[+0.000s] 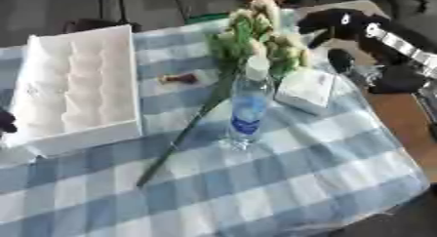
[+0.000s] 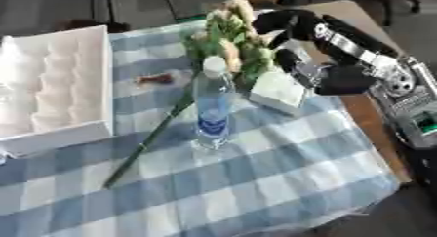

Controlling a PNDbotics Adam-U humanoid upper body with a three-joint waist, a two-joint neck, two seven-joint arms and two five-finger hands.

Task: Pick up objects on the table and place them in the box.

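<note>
Clear plastic water bottle with a blue label (image 1: 248,109) stands upright mid-table on the blue-and-white checked cloth (image 1: 282,182), just in front of the bunch of pale flowers on a long green stem (image 1: 256,33). We judge it slippery and top-heavy, best taken round its middle. Our right hand (image 2: 286,24) hovers beside the blooms, above a small white carton (image 2: 277,92); its fingers are spread wide. The white open box (image 1: 77,89) lies to the left.
</note>
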